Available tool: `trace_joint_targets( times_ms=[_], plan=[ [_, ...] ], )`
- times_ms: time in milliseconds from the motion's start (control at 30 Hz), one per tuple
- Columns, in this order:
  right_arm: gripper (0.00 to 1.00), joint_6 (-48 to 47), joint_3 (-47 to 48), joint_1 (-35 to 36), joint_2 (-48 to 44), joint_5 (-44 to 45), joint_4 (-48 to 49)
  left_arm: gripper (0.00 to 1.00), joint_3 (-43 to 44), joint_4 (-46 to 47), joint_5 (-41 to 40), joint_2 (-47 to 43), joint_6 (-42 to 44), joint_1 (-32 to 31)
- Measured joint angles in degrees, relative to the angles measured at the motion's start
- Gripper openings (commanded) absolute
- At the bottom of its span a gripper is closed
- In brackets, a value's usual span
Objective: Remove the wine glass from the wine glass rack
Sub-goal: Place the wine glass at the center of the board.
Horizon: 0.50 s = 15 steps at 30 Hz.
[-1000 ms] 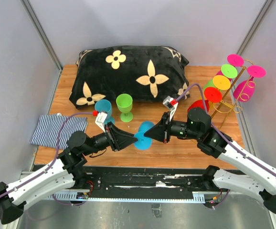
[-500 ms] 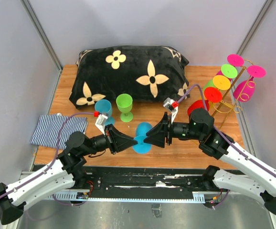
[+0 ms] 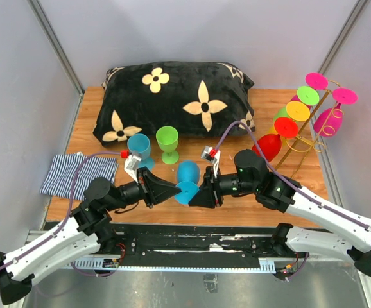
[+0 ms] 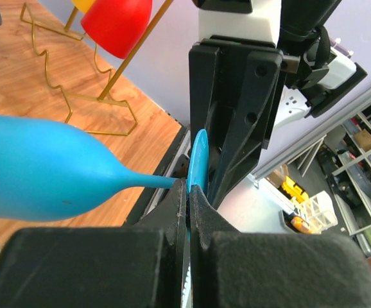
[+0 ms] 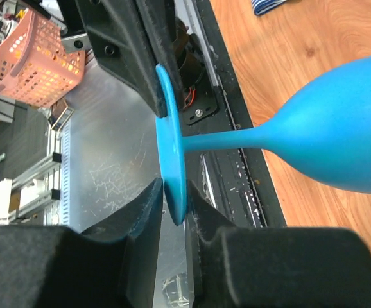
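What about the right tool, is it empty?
No, the right tool is closing on the foot of the blue wine glass.

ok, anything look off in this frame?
Yes: the blue wine glass is held sideways over the table, off the gold rack. The left gripper pinches its thin foot, and the right gripper is closing on it from the opposite edge. Nothing looks spilled or broken.

A pillow lies across the far middle of the table, with a left cup and a right cup just before it. The wine glass rack stands far right and a cloth lies near left. The wine glass sits near centre, between the left gripper and the right gripper.
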Motion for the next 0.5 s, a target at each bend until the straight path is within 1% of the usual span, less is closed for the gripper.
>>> trace_joint_targets(
  times_ms=[33, 67, 167, 233, 267, 300, 367, 400, 433, 500],
  plan=[
    [0.25, 0.1, 0.0, 0.1, 0.1, 0.2, 0.1, 0.01, 0.0, -0.4, 0.0, 0.0, 0.0, 0.0],
    [0.25, 0.4, 0.0, 0.3, 0.1, 0.7, 0.3, 0.01, 0.0, -0.7, 0.1, 0.0, 0.2, 0.0],
    [0.22, 0.9, 0.0, 0.6, 0.1, 2.3, 2.0, 0.00, 0.0, -1.7, 0.1, -0.4, 0.4, 0.0],
    [0.14, 1.2, 0.0, 0.6, 0.1, 2.8, 2.8, 0.00, 0.0, -2.4, 0.1, -0.8, 0.4, 0.0],
    [0.07, 1.4, 0.0, 0.6, 0.2, 2.8, 3.1, 0.00, 0.0, -2.5, 0.1, -1.1, 0.4, 0.0],
    [0.02, 1.6, 0.0, 0.6, 0.2, 3.0, 3.4, 0.01, 0.0, -2.5, 0.0, -1.4, 0.4, 0.0],
    [0.01, 2.5, 0.0, 0.6, 0.5, 3.0, 4.3, 0.01, 0.0, -2.6, 0.0, -2.1, 0.6, 0.0],
    [0.01, 3.0, 0.0, 0.6, 0.6, 3.0, 4.6, 0.04, 0.0, -2.7, -0.1, -2.4, 0.9, 0.0],
    [0.01, 3.1, -0.1, 0.7, 0.7, 3.0, 4.8, 0.13, 0.0, -2.8, -0.2, -2.7, 1.0, 0.0],
    [0.01, 2.9, -0.1, 0.9, 0.8, 3.0, 5.1, 0.41, 0.0, -3.2, -0.5, -3.0, 1.3, 0.0]
  ],
)
